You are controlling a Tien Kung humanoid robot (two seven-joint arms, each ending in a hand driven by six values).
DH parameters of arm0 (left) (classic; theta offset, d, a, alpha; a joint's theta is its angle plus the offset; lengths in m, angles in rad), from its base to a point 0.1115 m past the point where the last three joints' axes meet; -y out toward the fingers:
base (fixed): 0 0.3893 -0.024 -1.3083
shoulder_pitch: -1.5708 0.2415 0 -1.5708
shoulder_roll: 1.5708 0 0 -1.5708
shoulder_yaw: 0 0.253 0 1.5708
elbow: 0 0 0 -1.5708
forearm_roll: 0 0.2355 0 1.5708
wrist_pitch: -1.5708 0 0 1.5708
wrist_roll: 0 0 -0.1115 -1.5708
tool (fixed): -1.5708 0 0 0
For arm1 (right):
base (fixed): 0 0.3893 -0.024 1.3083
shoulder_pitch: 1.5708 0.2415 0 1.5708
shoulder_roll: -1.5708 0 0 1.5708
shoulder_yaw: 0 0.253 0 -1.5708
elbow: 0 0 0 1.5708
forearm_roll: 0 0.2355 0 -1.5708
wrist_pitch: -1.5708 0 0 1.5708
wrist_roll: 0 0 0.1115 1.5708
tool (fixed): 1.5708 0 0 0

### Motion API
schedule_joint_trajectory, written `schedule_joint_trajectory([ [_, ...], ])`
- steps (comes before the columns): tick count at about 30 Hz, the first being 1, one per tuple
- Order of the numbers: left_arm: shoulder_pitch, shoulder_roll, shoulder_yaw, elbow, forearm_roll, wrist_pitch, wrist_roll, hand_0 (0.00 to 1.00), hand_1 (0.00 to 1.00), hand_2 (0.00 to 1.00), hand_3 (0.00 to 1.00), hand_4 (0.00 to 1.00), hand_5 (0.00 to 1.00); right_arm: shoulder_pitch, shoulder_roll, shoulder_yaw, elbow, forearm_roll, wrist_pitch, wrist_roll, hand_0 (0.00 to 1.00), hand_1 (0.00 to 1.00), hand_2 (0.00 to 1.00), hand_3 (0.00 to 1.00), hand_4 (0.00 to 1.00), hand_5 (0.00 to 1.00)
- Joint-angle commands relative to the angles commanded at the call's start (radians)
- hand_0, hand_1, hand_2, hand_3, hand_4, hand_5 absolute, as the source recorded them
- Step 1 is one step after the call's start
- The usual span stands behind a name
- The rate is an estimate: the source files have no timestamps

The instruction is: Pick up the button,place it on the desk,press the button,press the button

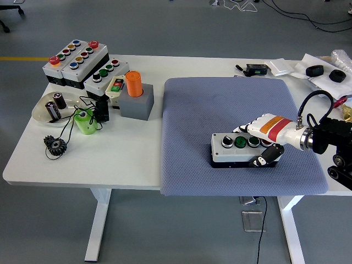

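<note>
Fingers of the right hand curl over the far side of the box while the black thumb presses its near side, so the hand is clasping the box at its right end. That box is a grey button box with a black base, and it lies flat on the blue-grey mat, in the mat's near right part, long side running left to right. Its top shows a black knob at the left, then a green button, then another dark one, with the rest under the hand. A black arm reaches in from the right edge, a cable looped above the wrist.

On the white table, left of the mat and well apart from the hand, stand three more button boxes in a cluster at the far left. Just beside them are an orange cylinder set upright in a grey block, a green spool, a clear dish holding small dark cylinders, and a black gear nearest the front edge. Small black items lie at the far right corner
</note>
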Motion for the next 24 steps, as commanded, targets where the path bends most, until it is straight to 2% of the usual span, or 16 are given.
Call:
schedule_joint_trajectory([
  [1, 0.0, 0.0, -0.001, 0.0, 0.001, 0.0, 0.0, 0.663, 0.717, 0.713, 0.505, 0.335, 0.998, -0.001, 0.0, 0.001, 0.001, 0.0, 0.002, 0.0, 0.435, 0.473, 0.615, 0.841, 0.707, 0.239],
  [6, 0.0, -0.001, -0.001, 0.0, 0.0, 0.001, 0.001, 0.663, 0.717, 0.713, 0.505, 0.335, 0.998, -0.004, -0.004, 0.001, 0.009, 0.011, 0.008, -0.007, 0.435, 0.473, 0.615, 0.841, 0.707, 0.239],
  [7, 0.0, -0.001, 0.002, 0.0, -0.002, 0.002, 0.001, 0.663, 0.717, 0.712, 0.506, 0.334, 0.998, -0.004, -0.005, 0.0, 0.009, 0.014, 0.008, -0.009, 0.478, 0.532, 0.749, 0.936, 0.722, 0.239],
  [12, 0.001, -0.002, -0.003, 0.0, 0.003, 0.003, 0.002, 0.663, 0.717, 0.712, 0.506, 0.334, 0.998, -0.008, -0.008, 0.003, 0.013, 0.028, 0.003, -0.015, 0.478, 0.532, 0.749, 0.936, 0.722, 0.239],
  [13, 0.001, -0.002, -0.002, 0.0, 0.003, 0.003, 0.002, 0.662, 0.717, 0.713, 0.507, 0.333, 0.998, -0.009, -0.01, 0.003, 0.015, 0.033, -0.001, -0.014, 0.583, 0.618, 0.867, 0.998, 0.742, 0.238],
  [18, 0.003, -0.002, -0.01, 0.0, 0.014, 0.003, 0.005, 0.662, 0.717, 0.713, 0.507, 0.333, 0.998, -0.011, -0.011, 0.005, 0.016, 0.043, -0.015, -0.007, 0.583, 0.618, 0.867, 0.998, 0.742, 0.238],
  [19, 0.003, -0.002, -0.011, 0.0, 0.014, 0.003, 0.005, 0.661, 0.717, 0.713, 0.507, 0.333, 0.998, -0.011, -0.011, 0.005, 0.016, 0.043, -0.017, -0.006, 0.676, 0.707, 0.925, 0.998, 0.78, 0.234],
  [24, 0.005, -0.001, -0.013, 0.0, 0.02, 0.003, 0.006, 0.661, 0.717, 0.713, 0.507, 0.333, 0.998, -0.014, -0.016, 0.006, 0.021, 0.056, -0.026, 0.002, 0.676, 0.707, 0.925, 0.998, 0.78, 0.234],
])
